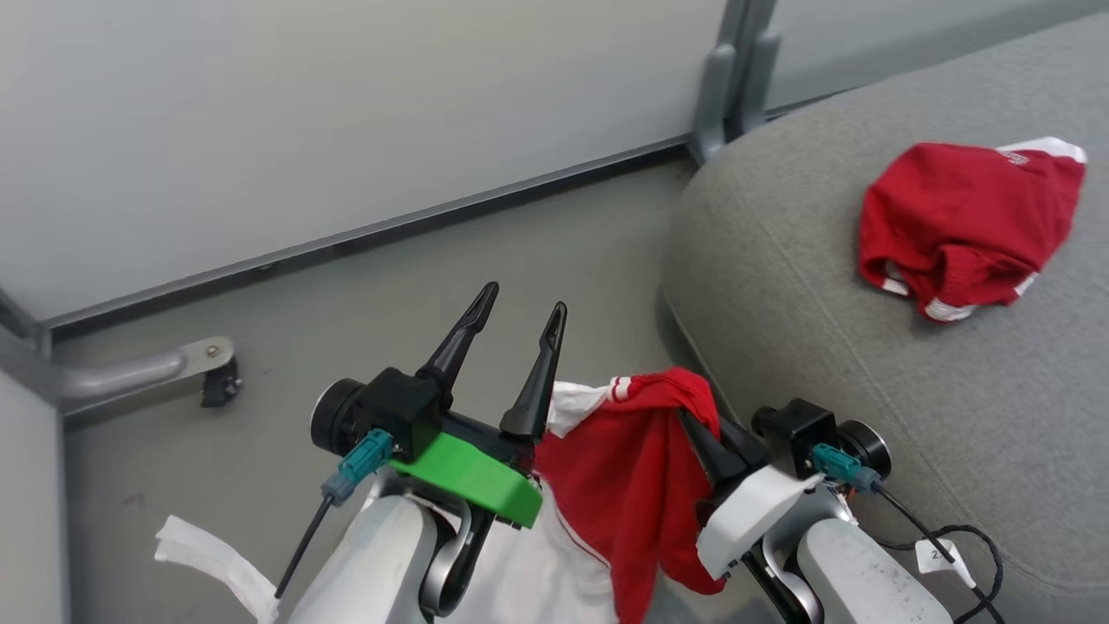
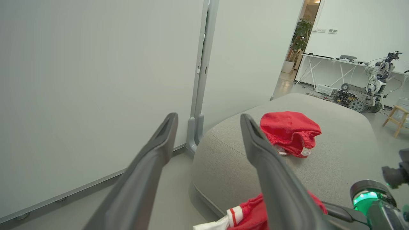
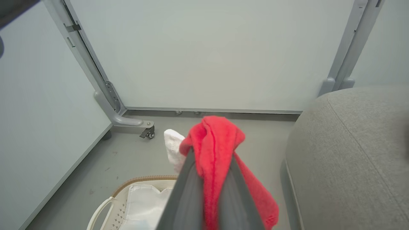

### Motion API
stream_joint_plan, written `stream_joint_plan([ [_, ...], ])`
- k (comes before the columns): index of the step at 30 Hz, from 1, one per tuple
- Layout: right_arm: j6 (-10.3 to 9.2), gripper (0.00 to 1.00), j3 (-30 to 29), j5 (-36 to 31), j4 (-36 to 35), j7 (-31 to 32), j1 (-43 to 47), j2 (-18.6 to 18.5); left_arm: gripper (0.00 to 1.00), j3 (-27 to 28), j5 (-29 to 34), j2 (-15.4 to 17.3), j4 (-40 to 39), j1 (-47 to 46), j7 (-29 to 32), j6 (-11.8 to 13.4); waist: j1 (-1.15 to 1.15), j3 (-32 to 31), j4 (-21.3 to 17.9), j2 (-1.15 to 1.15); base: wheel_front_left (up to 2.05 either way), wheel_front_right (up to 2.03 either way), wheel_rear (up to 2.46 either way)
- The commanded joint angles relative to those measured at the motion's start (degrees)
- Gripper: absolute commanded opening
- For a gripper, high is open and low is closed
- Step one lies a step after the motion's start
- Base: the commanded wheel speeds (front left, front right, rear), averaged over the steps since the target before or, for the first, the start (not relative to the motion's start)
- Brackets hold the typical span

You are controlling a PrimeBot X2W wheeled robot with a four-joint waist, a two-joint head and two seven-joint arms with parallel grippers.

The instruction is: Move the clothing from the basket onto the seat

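head: looking down | left wrist: low, along seat [image 2: 335,143] | right wrist: above basket [image 3: 143,178], facing wall [image 3: 207,48] | shared: seat corner

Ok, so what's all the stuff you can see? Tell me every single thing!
Seat: one, grey, on the right.
Loose clothes: one bundle, red with white trim, lying on the seat.
Held clothes: one bundle, red with white trim, hanging from the right gripper.
Basket: one, white with a brown rim, on the floor.
Wall panels: several, pale grey, behind the floor and seat.
Plant, table, stool, other robot: one each, far off beyond the seat.
Left gripper: one, dark fingers, open and empty.
Right gripper: one, dark fingers, shut on the held clothes.
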Motion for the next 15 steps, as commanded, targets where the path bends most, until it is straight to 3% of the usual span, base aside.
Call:
stream_joint_plan([
  [1, -0.06, 0.00, -0.2, -0.1, -1.0, -0.1, 0.2, -0.1, 1.00, 0.2, 0.3, 0.5, -0.1, 0.7, 0.0, -0.2, 0.00, 1.6, -8.6, 0.00, 0.00, 0.00, 0.00],
  [7, -0.06, 0.00, -1.4, 0.2, -3.5, -0.1, 0.7, -0.1, 1.00, 0.6, 0.9, 1.2, 0.2, 1.1, 0.0, -0.2, 0.00, 2.8, -14.9, 0.00, 0.00, 0.00, 0.00],
  [15, -0.06, 0.00, -9.2, -3.5, -10.3, -0.1, 0.2, -0.1, 1.00, -4.4, -0.5, 2.0, 2.2, -3.0, 0.0, -0.2, 0.00, 6.2, -16.4, 0.00, 0.00, 0.00, 0.00],
])
